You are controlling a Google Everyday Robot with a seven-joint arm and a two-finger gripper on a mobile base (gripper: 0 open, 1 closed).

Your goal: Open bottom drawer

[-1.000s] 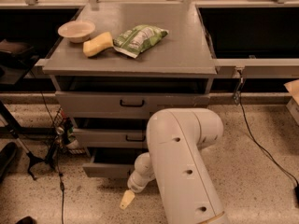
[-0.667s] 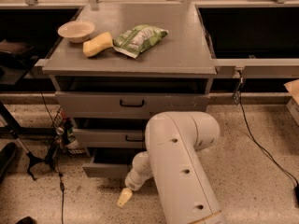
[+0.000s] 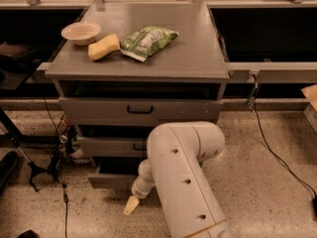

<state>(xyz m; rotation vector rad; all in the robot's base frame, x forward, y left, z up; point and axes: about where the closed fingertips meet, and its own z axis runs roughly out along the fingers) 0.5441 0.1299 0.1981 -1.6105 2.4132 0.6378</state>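
— Where is the gripper, and what is its state?

— The gripper point(image 3: 131, 205) hangs low in front of the cabinet point(image 3: 198, 58), just off the front edge of the bottom drawer point(image 3: 106, 181) and close over the speckled floor point(image 3: 267, 182). Whether it is open or closed cannot be told, and contact with the drawer cannot be judged.

— And the drawer itself?

— It is the cabinet's lowest tier. It stands partly out, its front forward of the middle drawer point(image 3: 106, 146), with a dark gap showing behind the front panel. Its right part is hidden by the arm point(image 3: 183, 182).

— How much room is there around it?

— Open floor lies in front of the cabinet and to its right, crossed only by a black cable point(image 3: 267, 143). To the cabinet's left stand black legs and cords point(image 3: 29, 167).

— The arm's pose?

— A thick white link rises from the bottom edge of the view toward the cabinet. It bends at a rounded elbow level with the middle drawer, and the wrist drops left and downward.
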